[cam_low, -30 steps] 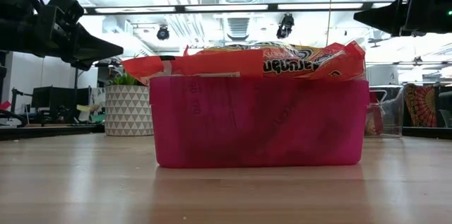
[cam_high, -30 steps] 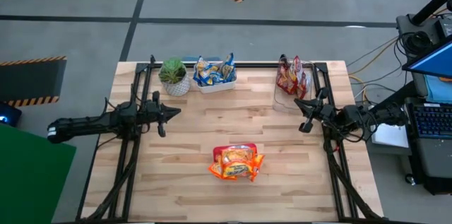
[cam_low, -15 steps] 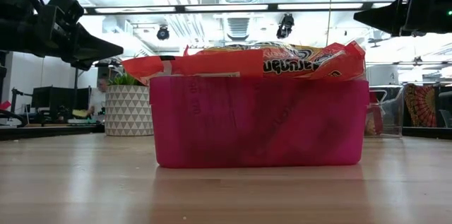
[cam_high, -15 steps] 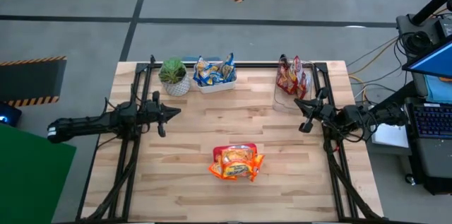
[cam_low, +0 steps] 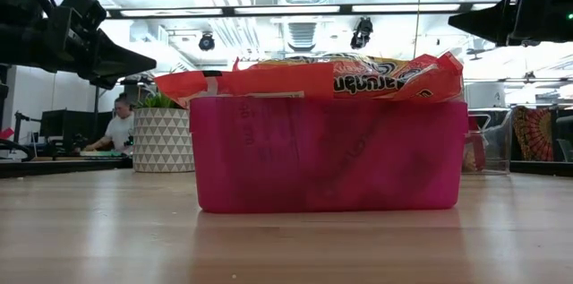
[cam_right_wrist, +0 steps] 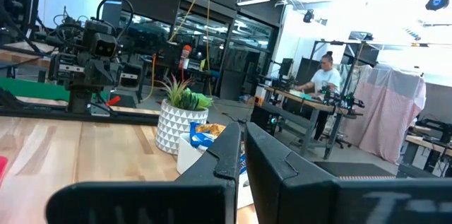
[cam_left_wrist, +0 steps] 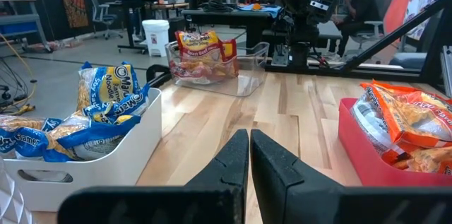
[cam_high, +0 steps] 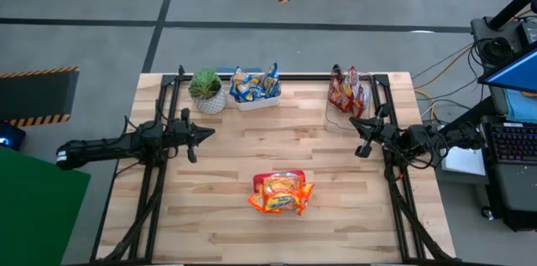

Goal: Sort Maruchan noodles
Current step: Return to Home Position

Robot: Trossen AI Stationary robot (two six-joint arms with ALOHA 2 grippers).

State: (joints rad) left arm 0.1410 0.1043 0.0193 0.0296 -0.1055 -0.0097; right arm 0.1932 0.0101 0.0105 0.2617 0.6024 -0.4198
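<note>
The noodle packets sit sorted in three bins. Orange-yellow packets [cam_high: 281,194] fill the pink bin [cam_low: 328,154] near the table's near middle. Blue-and-yellow packets [cam_high: 254,86] stand in the white bin [cam_left_wrist: 106,157] at the far edge. Dark red packets [cam_high: 346,88] stand in the clear bin [cam_left_wrist: 244,75] at the far right. My left gripper [cam_high: 195,143] hovers shut over the table's left side, touching nothing. My right gripper [cam_high: 362,140] hovers shut over the right side, also clear of everything.
A potted plant [cam_high: 206,90] in a patterned white pot stands left of the white bin. Bare wooden tabletop [cam_high: 277,144] lies between the two grippers. People show at desks in the room beyond the table.
</note>
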